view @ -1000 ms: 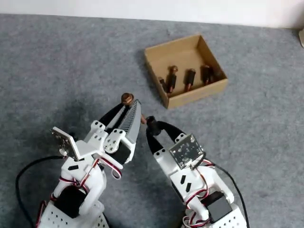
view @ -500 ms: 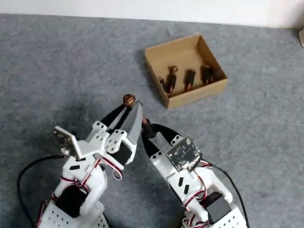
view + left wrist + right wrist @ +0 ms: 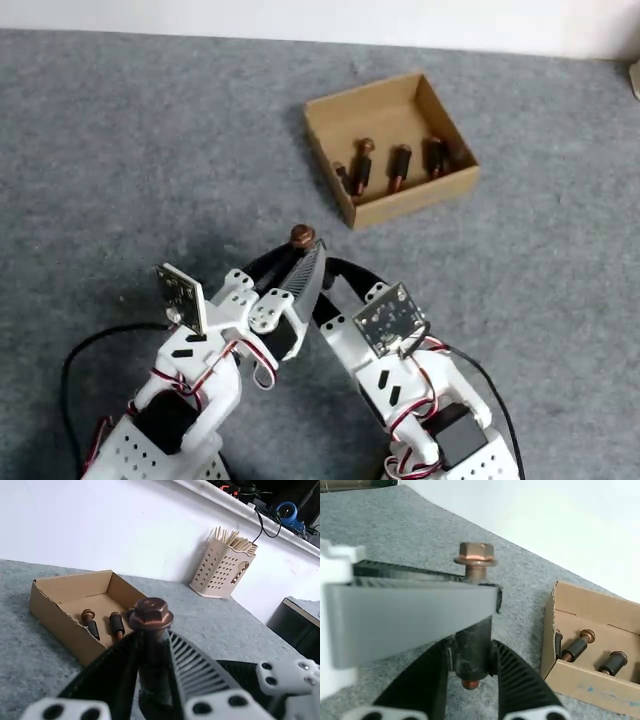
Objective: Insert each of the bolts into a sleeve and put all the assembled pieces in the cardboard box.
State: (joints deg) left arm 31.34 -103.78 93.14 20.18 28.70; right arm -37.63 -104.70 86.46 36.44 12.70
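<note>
**Bolt and sleeve mated**

The left gripper [image 3: 152,645] pinched the bolt [image 3: 151,615] upright under its head so the right gripper [image 3: 471,655], clamped on the sleeve [image 3: 472,635], could seat it; the tip poked through. The cardboard box [image 3: 400,208] sat at one o'clock, finished pieces [image 3: 398,165] inside.

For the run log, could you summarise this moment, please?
left gripper: shut on bolt | right gripper: shut on sleeve | box: several pieces

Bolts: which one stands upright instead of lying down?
The bolt gripped head-up in the left gripper, its sleeve in the right gripper; the other bolts lie in the cardboard box.
</note>
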